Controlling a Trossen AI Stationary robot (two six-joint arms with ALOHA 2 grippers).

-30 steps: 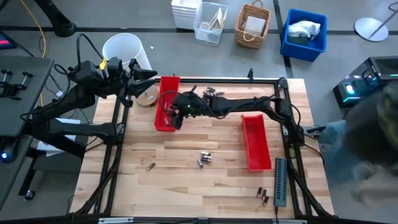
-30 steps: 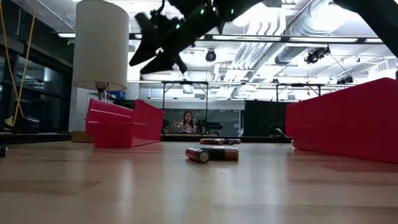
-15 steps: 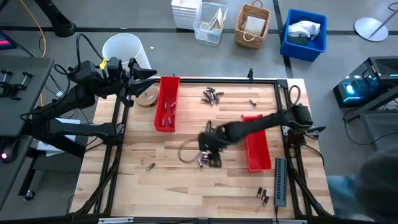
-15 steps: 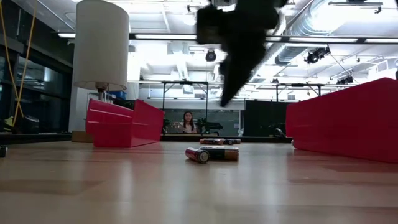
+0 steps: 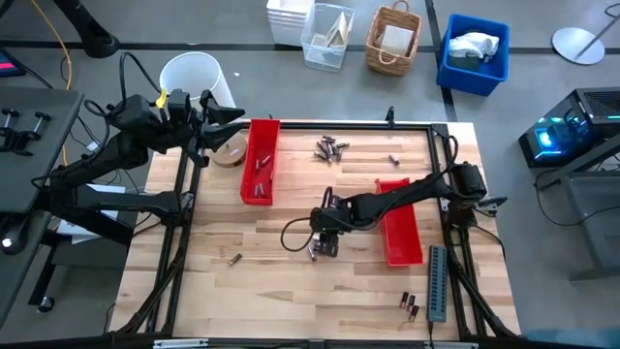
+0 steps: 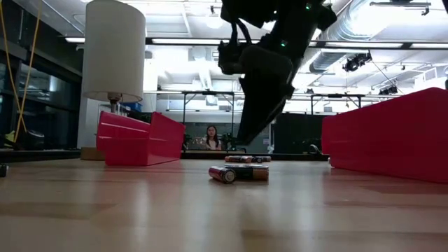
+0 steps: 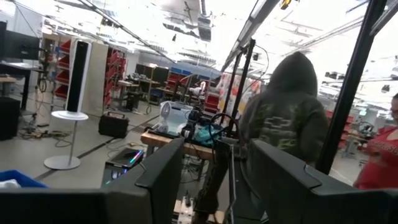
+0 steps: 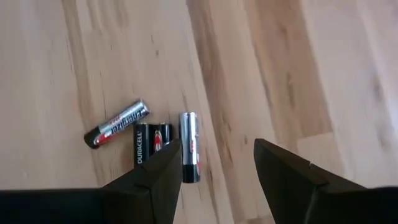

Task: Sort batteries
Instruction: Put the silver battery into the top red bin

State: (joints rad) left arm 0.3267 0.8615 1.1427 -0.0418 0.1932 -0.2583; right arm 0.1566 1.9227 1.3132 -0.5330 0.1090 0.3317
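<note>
Four batteries [image 8: 151, 142] lie close together on the bare wood in the middle of the table [image 5: 318, 249], showing in the low view as a small pile [image 6: 238, 173]. My right gripper [image 8: 217, 163] hovers open just above them [image 5: 325, 229], fingers pointing down and touching nothing [image 6: 246, 133]. More batteries lie near the far edge [image 5: 331, 147], alone [image 5: 393, 160], at the near left [image 5: 234, 259] and near right [image 5: 410, 305]. A few rest inside the left red tray [image 5: 260, 176]. My left gripper [image 7: 217, 180] waits open at the table's far left corner [image 5: 232, 116].
A second red tray [image 5: 399, 221] stands right of the centre. A long grey ridged strip [image 5: 438, 283] lies near the right edge. A white bucket [image 5: 194, 78] and bins stand beyond the far edge. A person in a hooded top [image 7: 283, 118] shows in the room.
My right gripper has swung from over the left red tray toward the table's middle and near side, stopping above the four batteries, then has come down closer to them. The batteries have not moved.
</note>
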